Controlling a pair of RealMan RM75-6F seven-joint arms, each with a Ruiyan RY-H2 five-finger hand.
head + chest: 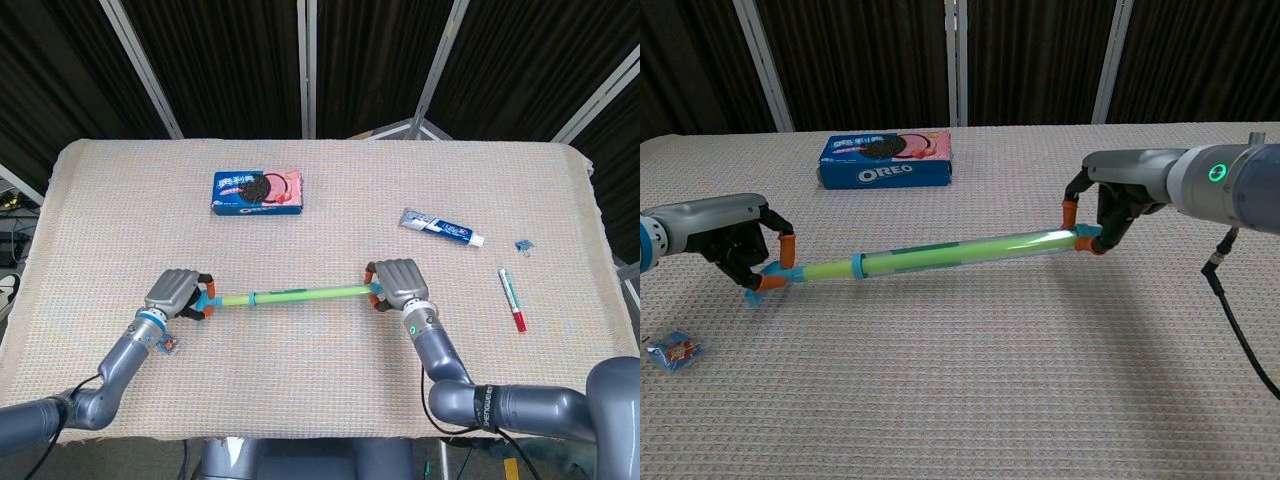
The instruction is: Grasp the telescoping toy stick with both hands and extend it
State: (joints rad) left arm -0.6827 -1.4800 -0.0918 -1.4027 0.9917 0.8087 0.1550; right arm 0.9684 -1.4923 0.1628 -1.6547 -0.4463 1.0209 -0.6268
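The green telescoping toy stick (295, 295) (940, 255) hangs above the beige tablecloth, held between both hands. My left hand (175, 293) (738, 248) grips its left end, near the light-blue tip. My right hand (397, 283) (1118, 200) grips its right end, which sits a little higher than the left. A blue collar (856, 266) rings the stick near the left side. The stick casts a shadow on the cloth below.
An Oreo box (258, 192) (887, 160) lies at the back left. A toothpaste tube (441, 227), a small blue clip (523, 245) and a red marker (512, 299) lie at the right. A small blue wrapped sweet (672, 351) rests near the front left.
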